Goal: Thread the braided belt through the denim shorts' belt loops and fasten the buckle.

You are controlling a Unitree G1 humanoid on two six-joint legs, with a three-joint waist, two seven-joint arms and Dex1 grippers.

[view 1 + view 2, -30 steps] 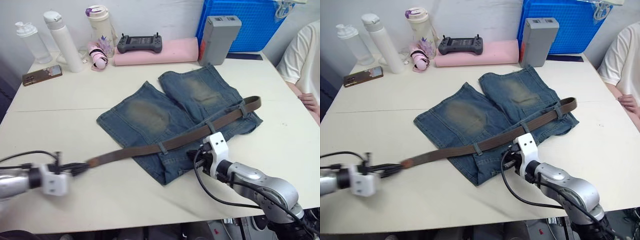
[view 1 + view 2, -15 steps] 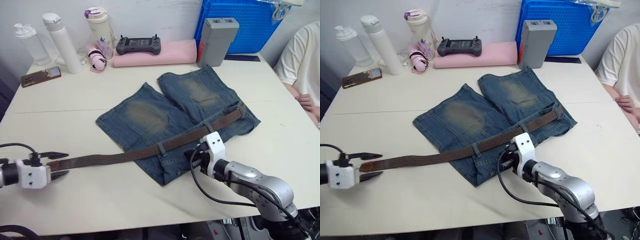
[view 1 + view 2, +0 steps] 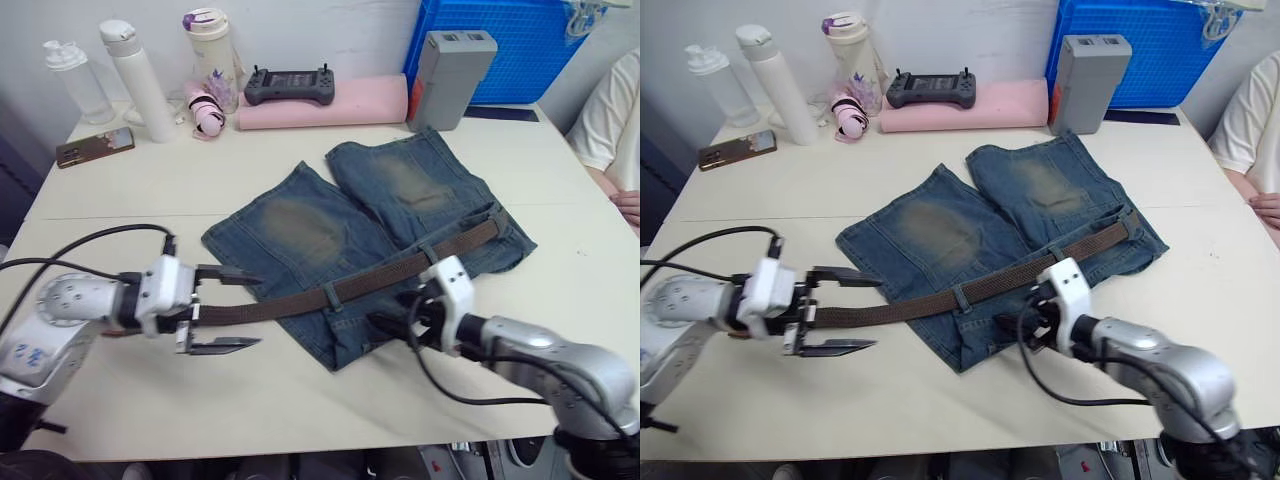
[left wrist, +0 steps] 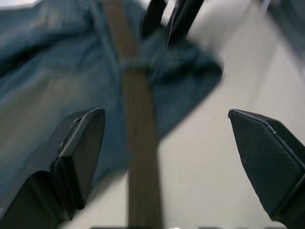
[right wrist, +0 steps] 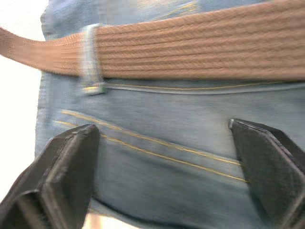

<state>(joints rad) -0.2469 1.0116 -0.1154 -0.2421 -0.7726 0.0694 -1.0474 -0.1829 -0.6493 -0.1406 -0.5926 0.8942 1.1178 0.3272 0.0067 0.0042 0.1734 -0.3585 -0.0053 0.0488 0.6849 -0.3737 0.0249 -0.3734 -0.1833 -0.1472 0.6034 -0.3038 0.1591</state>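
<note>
Braided belt (image 3: 360, 284) lay across the denim shorts (image 3: 340, 225) on the worktop (image 3: 150, 190), passing under belt loops (image 3: 331, 297); its far end near the right hip was hard to make out, and the buckle could not be picked out. In the head views, the left tool (image 3: 222, 311), spread wide, straddled the strap's free end, where half a second earlier it sat farther left along the worktop. The right tool (image 3: 1015, 328) hovered at the waistband. Left wrist view: blurred brown strap between parted fingers (image 4: 78, 143). Right wrist view: woven brown strap under one loop, fingers (image 5: 71, 162) wide apart, holding nothing.
</note>
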